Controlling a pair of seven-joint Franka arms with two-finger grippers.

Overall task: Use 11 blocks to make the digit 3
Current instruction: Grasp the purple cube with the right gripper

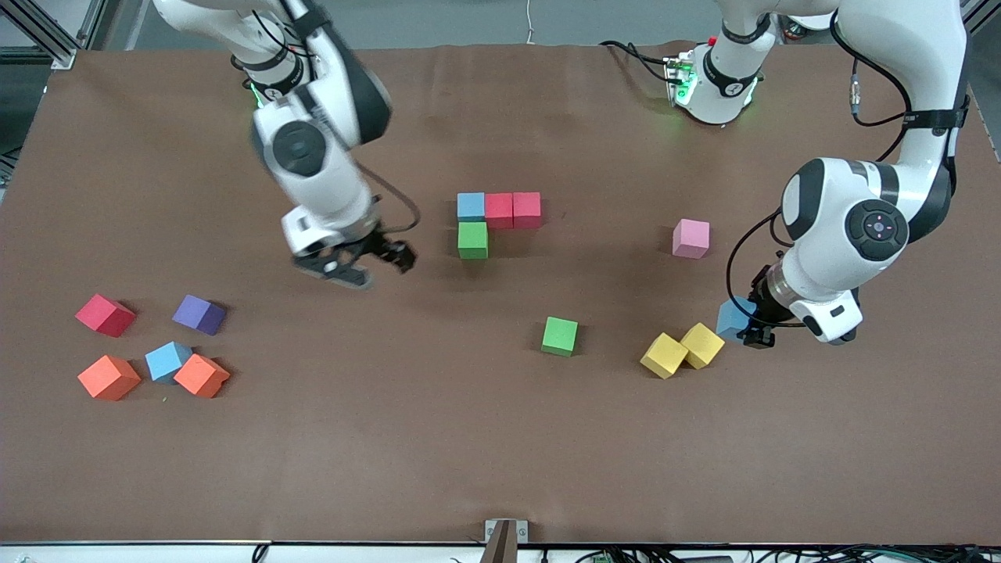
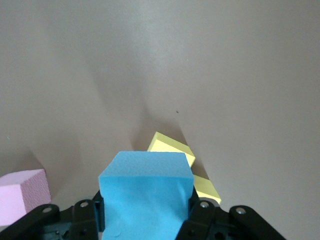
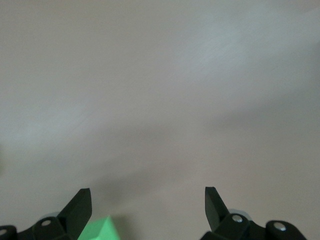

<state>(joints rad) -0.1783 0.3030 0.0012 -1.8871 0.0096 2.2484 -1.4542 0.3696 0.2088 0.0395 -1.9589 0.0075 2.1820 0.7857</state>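
blue block (image 1: 733, 317), pink cube (image 1: 691, 238) – brown table (image 1: 500, 453)

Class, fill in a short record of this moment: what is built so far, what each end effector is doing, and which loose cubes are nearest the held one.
built so far: blue cube, two red cubes in a row, green cube touching the blue one
left end effector: shut on a blue block, beside the yellow pair
right end effector: open, holding nothing, over bare mat
nearest loose cubes: two yellow cubes, touching each other
also nearby: pink cube
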